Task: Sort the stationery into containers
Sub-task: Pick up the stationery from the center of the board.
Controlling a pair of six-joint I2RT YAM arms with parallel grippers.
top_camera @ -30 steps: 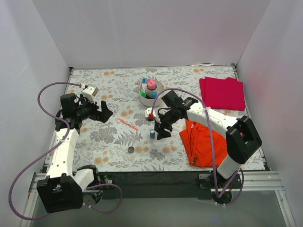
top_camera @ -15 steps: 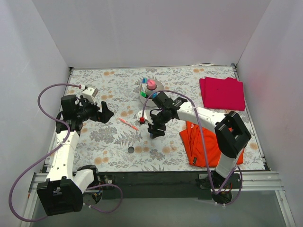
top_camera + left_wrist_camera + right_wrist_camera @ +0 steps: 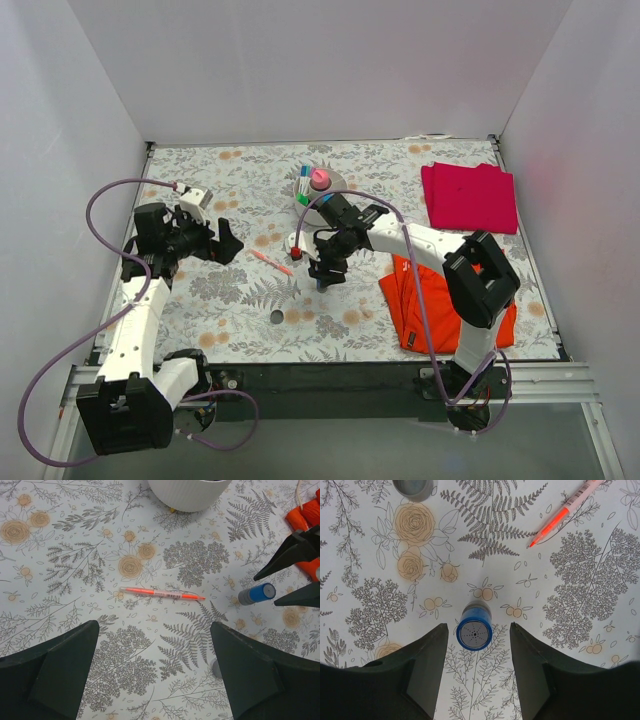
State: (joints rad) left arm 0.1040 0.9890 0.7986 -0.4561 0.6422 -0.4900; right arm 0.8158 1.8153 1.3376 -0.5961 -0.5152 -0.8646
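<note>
**Top external view and both wrist views: right gripper astride the small blue cylinder**

The right gripper is lowered to the floral table, just in front of the round off-white bowl. In the right wrist view its two dark fingers stand part-way apart, one on each side of the small blue cylinder. A strip of tabletop shows between the cylinder and each finger, so the jaws are released and grasp nothing. The cylinder turns a grey, dotted end face toward that camera; whether it stands or lies cannot be told.

The left gripper is spread wide and empty, held above the table and touching nothing. The orange-pink pen lies flat on the pattern ahead of it. Beyond the pen, to the right, sits the blue cylinder, between the two pointed fingertips of the right gripper.

From above, the pen lies between the two grippers, apart from both. The bowl holds a pink-capped bottle and several upright markers with coloured caps; which compartment each occupies cannot be told. A small grey disc lies on the table nearer the arm bases. An orange cloth lies under the right arm, and a magenta cloth lies at the far right.
</note>
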